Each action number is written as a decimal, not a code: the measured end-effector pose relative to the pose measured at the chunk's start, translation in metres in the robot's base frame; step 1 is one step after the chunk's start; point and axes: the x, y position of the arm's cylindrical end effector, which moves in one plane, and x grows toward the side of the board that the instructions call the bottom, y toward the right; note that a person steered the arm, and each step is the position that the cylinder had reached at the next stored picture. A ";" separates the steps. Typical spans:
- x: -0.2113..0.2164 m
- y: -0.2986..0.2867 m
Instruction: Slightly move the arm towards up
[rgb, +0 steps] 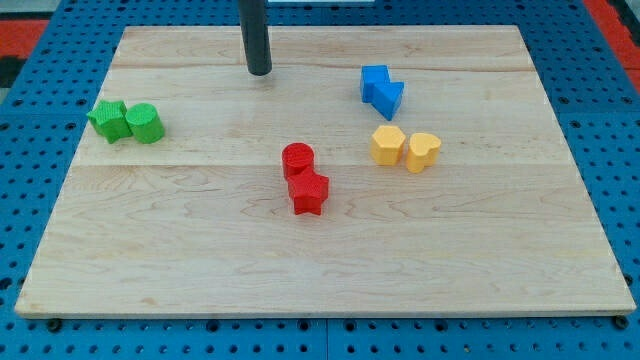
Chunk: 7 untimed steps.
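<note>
My dark rod comes down from the view's top and my tip (259, 72) rests on the wooden board (200, 250) near its top edge, left of centre. No block touches it. The nearest blocks are the blue pair to its right: a blue block (373, 82) and a blue triangular block (390, 97). Below and right of the tip sit a red cylinder (297, 159) and a red star-shaped block (309, 192), touching each other.
A green star-shaped block (108, 120) and a green cylinder (145, 123) sit together at the view's left. A yellow hexagonal block (387, 144) and a yellow heart-shaped block (423, 151) lie right of centre. Blue pegboard (30, 200) surrounds the board.
</note>
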 end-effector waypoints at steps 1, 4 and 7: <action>0.000 -0.001; 0.000 -0.003; -0.004 -0.011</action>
